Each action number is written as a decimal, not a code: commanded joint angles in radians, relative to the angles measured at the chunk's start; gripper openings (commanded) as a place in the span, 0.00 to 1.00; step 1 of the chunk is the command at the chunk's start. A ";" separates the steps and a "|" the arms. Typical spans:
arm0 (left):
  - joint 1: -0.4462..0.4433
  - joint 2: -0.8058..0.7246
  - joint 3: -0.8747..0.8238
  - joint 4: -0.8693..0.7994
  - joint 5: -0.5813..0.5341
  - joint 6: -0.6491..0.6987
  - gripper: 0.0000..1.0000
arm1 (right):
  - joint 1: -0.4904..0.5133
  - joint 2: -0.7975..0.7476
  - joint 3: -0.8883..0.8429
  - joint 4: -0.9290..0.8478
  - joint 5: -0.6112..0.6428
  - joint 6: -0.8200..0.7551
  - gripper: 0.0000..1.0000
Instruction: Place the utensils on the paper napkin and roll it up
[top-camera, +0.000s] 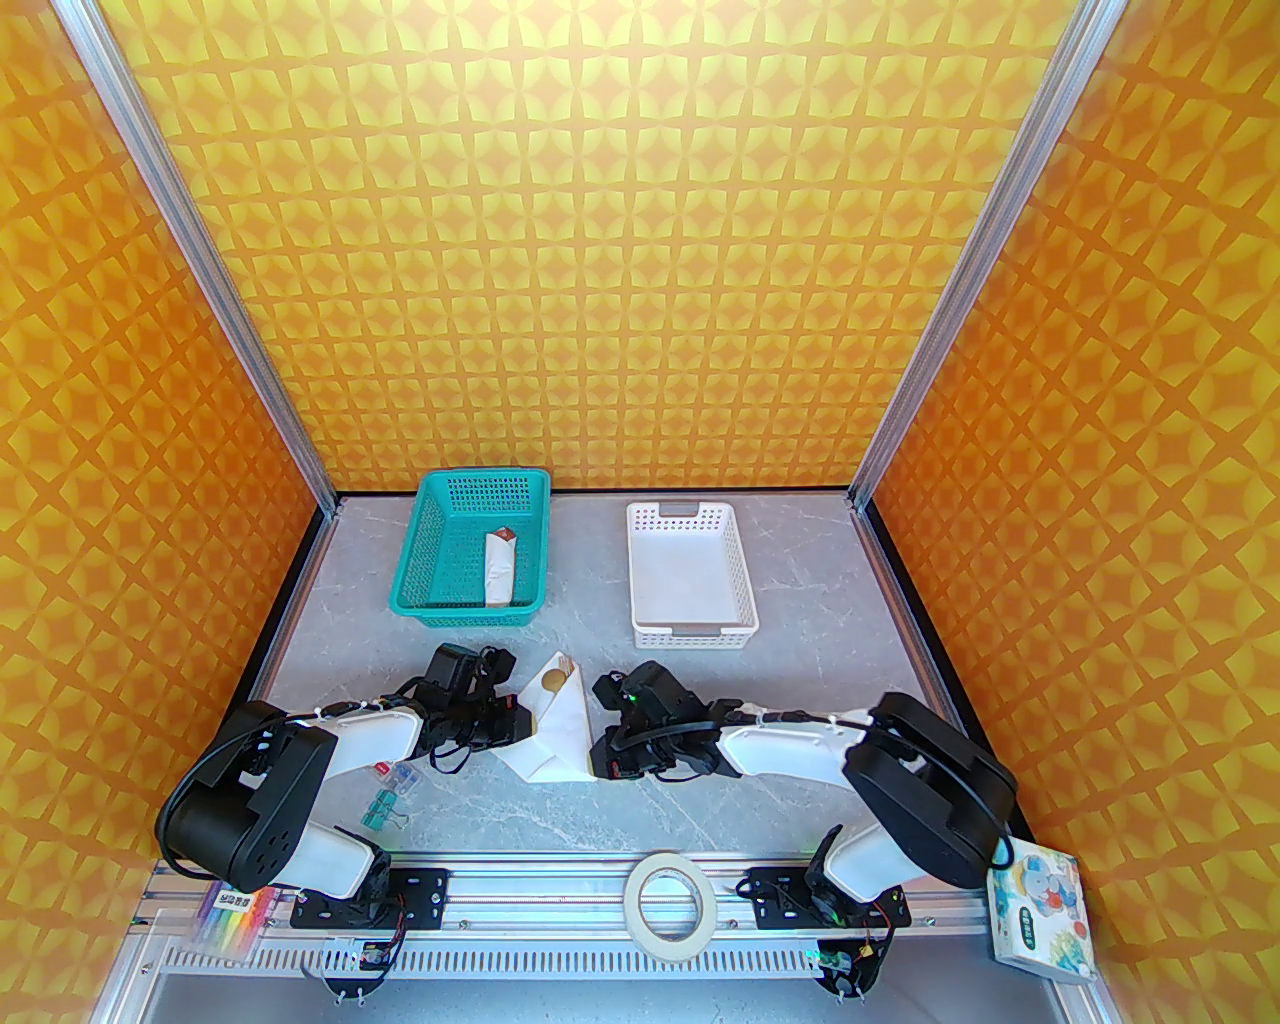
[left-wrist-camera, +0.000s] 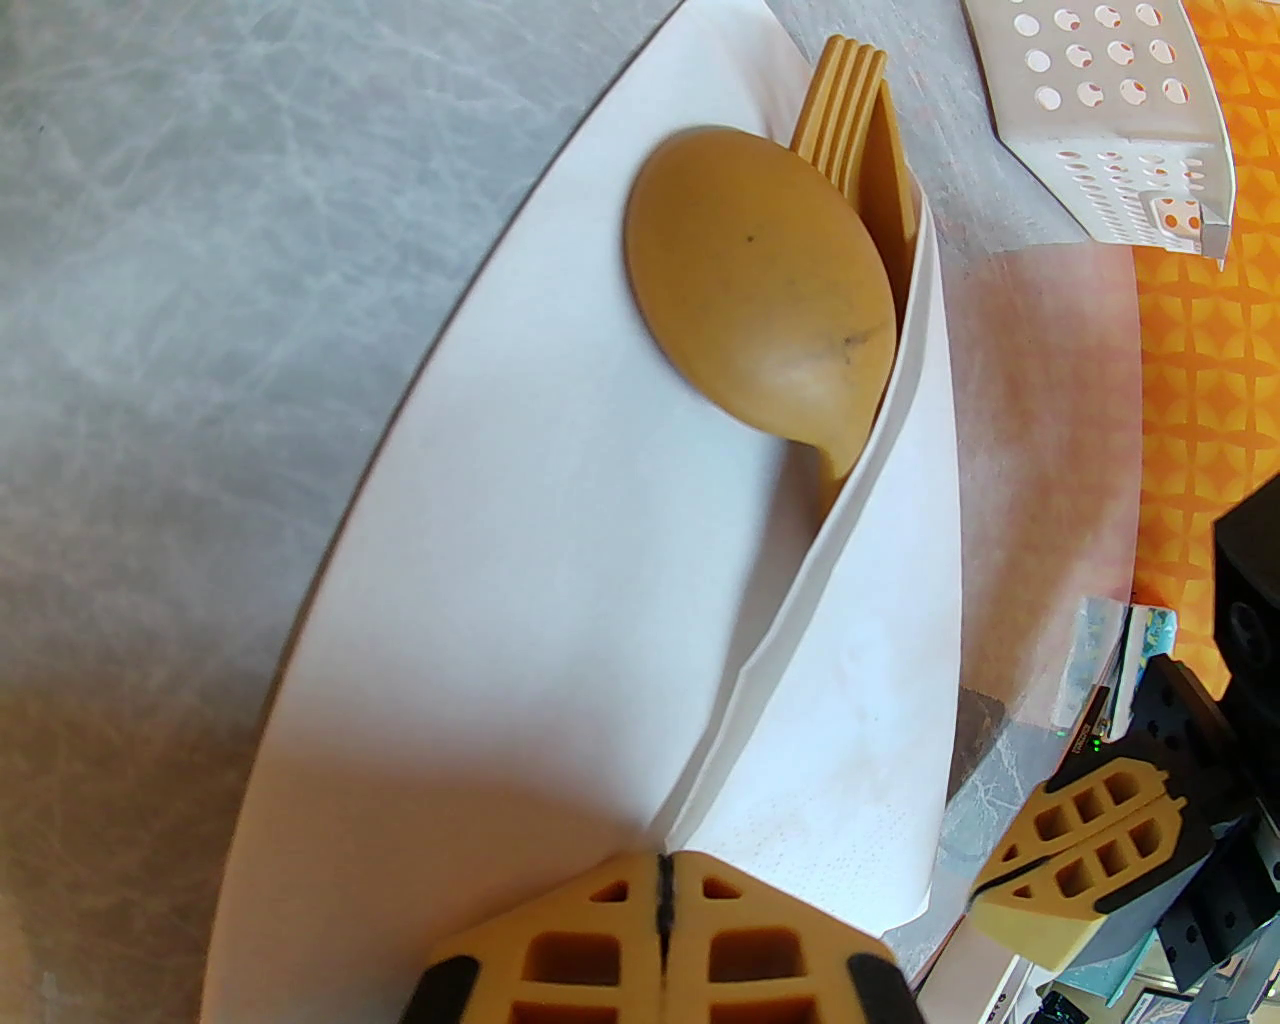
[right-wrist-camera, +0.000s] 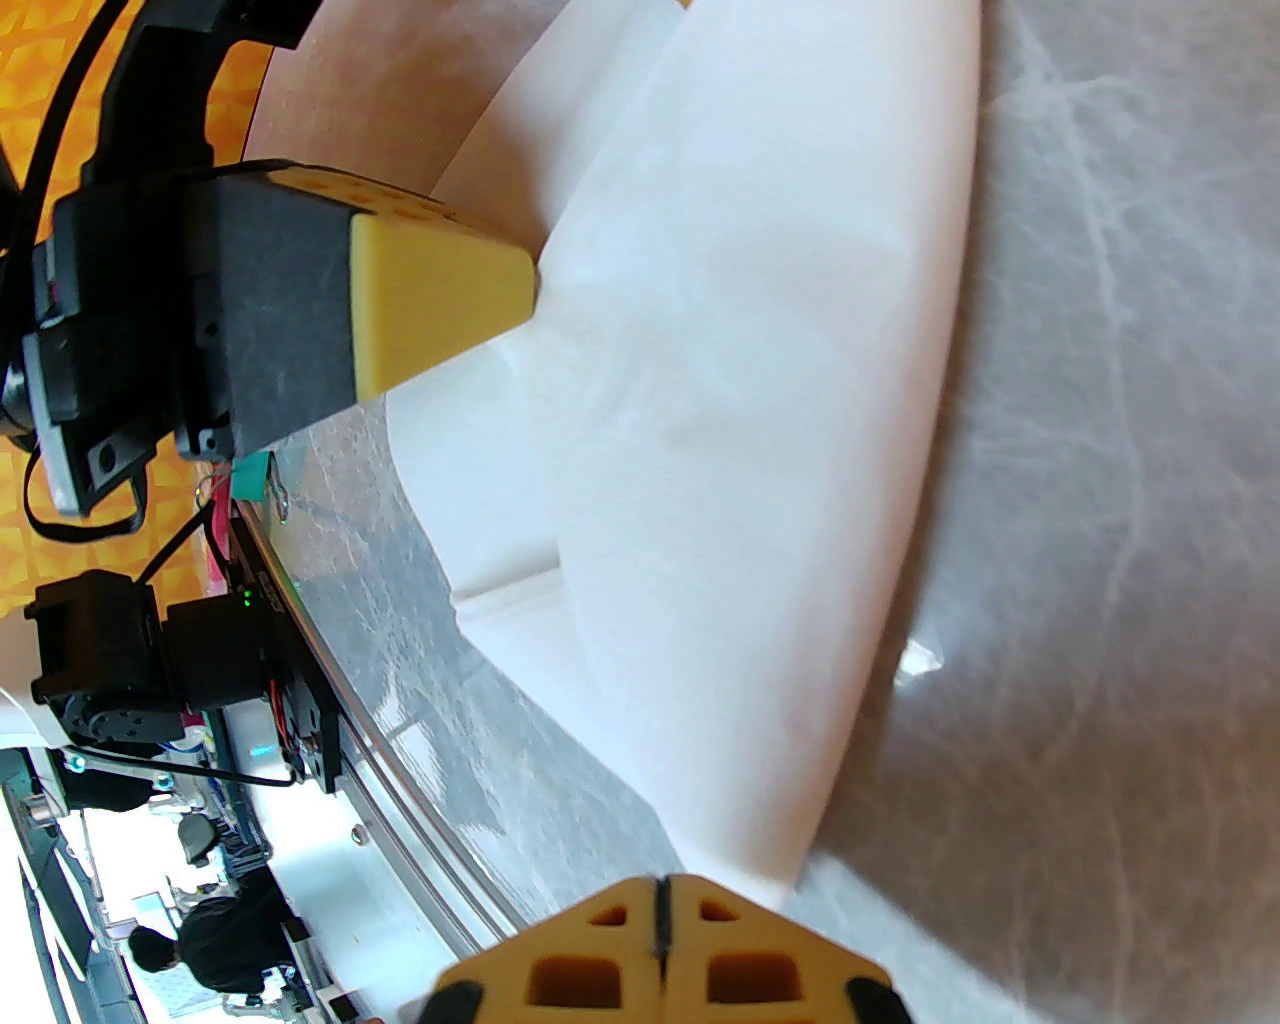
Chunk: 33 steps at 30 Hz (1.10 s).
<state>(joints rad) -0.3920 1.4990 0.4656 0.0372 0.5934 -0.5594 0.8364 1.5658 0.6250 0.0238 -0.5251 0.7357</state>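
Note:
The paper napkin (top-camera: 562, 735) lies between the two arms, with one side folded over the utensils. The tan spoon (left-wrist-camera: 760, 300) lies bowl-down on the sheet and the fork (left-wrist-camera: 845, 110) lies under it. Their handles are hidden beneath the fold of the napkin (left-wrist-camera: 560, 620). My left gripper (left-wrist-camera: 662, 868) is shut, pinching the napkin at the near end of that fold. My right gripper (right-wrist-camera: 660, 885) is also shut, its tips on the napkin's (right-wrist-camera: 720, 450) near corner. It shows as well in the left wrist view as the right gripper (left-wrist-camera: 985, 895). From above, the left gripper (top-camera: 517, 722) and right gripper (top-camera: 598, 748) flank the sheet.
At the back stand a teal basket (top-camera: 425, 560) holding a white roll (top-camera: 500, 572) and a white basket (top-camera: 640, 590). Small binder clips (top-camera: 385, 805) lie near the left arm. On the front rail sit a tape roll (top-camera: 670, 900), a marker pack (top-camera: 235, 915) and a printed box (top-camera: 1040, 915).

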 joint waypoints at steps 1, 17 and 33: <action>0.002 0.020 -0.020 -0.086 -0.081 0.023 0.00 | 0.001 0.025 -0.011 0.059 -0.028 0.024 0.00; 0.002 0.024 -0.019 -0.089 -0.084 0.024 0.00 | 0.003 0.074 -0.031 0.023 -0.008 0.016 0.00; 0.004 -0.069 0.060 -0.190 -0.112 0.034 0.10 | 0.004 0.105 -0.024 -0.072 0.041 -0.010 0.00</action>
<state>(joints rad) -0.3931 1.4708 0.4892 -0.0517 0.5564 -0.5533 0.8364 1.6306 0.6151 0.0494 -0.5320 0.7467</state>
